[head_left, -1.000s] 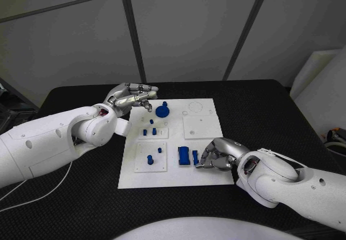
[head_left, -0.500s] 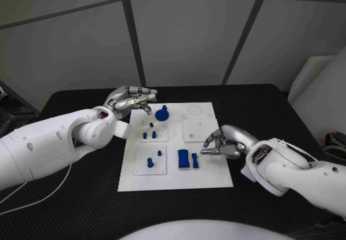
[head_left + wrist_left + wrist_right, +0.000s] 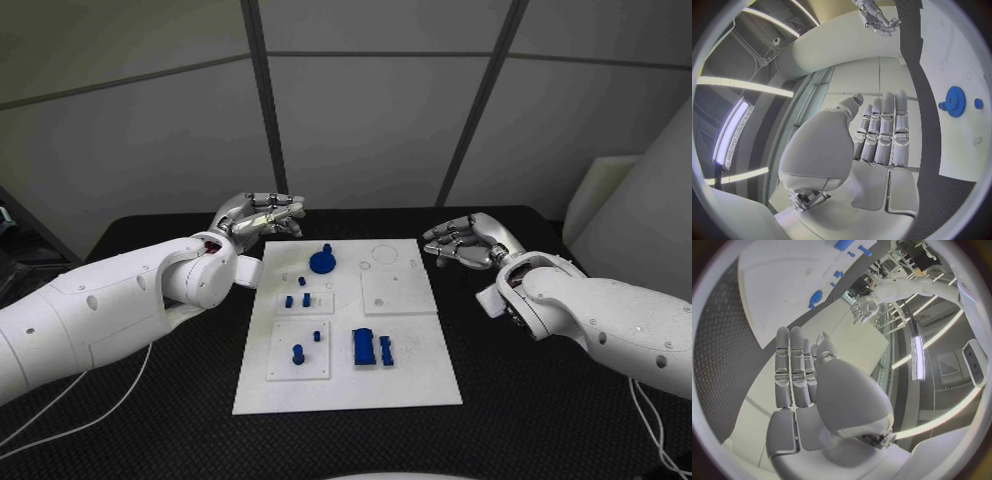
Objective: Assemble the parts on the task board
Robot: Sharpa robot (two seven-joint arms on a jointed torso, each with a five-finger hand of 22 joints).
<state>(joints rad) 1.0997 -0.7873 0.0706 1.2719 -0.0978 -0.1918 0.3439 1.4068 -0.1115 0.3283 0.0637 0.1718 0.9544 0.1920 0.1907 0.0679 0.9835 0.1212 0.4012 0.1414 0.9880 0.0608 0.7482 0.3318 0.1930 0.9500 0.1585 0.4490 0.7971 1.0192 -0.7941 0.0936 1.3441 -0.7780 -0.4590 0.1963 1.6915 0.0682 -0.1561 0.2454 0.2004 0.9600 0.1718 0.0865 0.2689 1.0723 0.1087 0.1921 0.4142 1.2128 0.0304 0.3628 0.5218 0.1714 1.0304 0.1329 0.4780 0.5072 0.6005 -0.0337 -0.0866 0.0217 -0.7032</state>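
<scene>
Right hand (image 3: pixel 464 243), empty with fingers loosely spread, has lifted off the blue block (image 3: pixel 366 347) to beyond the board's (image 3: pixel 346 390) far right corner. Left hand (image 3: pixel 260 215), also empty, hovers beside the gear (image 3: pixel 323 260). Block apparently seated.

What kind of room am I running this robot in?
Probably a lab or test cell: a black table holding a white task board with small blue parts, grey panelled walls behind it, and strip lights overhead.
</scene>
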